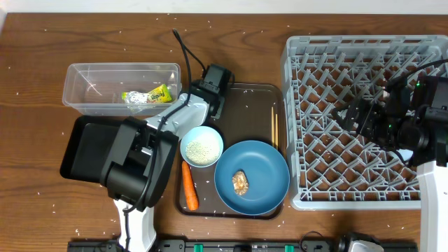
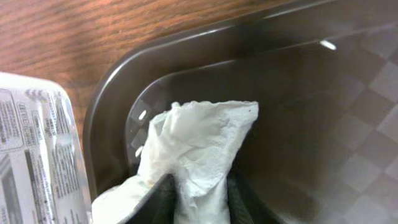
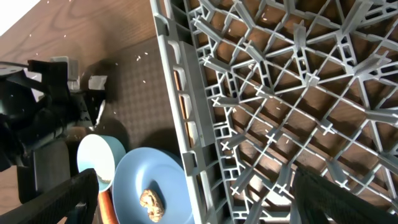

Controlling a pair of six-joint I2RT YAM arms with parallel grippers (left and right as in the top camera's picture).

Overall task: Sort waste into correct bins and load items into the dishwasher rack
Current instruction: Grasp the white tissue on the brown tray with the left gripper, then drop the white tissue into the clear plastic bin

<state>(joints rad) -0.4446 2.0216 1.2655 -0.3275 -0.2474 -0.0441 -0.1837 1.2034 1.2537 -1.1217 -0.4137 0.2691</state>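
My left gripper (image 1: 210, 87) is at the far left corner of the dark brown serving tray (image 1: 245, 94) and is shut on the crumpled white napkin (image 2: 199, 143). On that tray are a bowl of rice (image 1: 201, 147), an orange carrot (image 1: 189, 185), a blue plate (image 1: 262, 164) with a brown food lump (image 1: 241, 183), and chopsticks (image 1: 274, 126). The yellow-green wrapper (image 1: 148, 95) lies in the clear tub (image 1: 77, 87). The black tray (image 1: 87, 143) is partly under my left arm. My right gripper (image 1: 357, 115) is open and empty above the grey rack (image 1: 364, 49). No cups are in view.
The right wrist view shows the rack wall (image 3: 186, 124), the plate (image 3: 134, 180) and the lump (image 3: 151, 202). The left wrist view shows a silvery printed packet (image 2: 31, 143) beside the tray corner. Rice grains are scattered over the wooden table (image 1: 42, 42).
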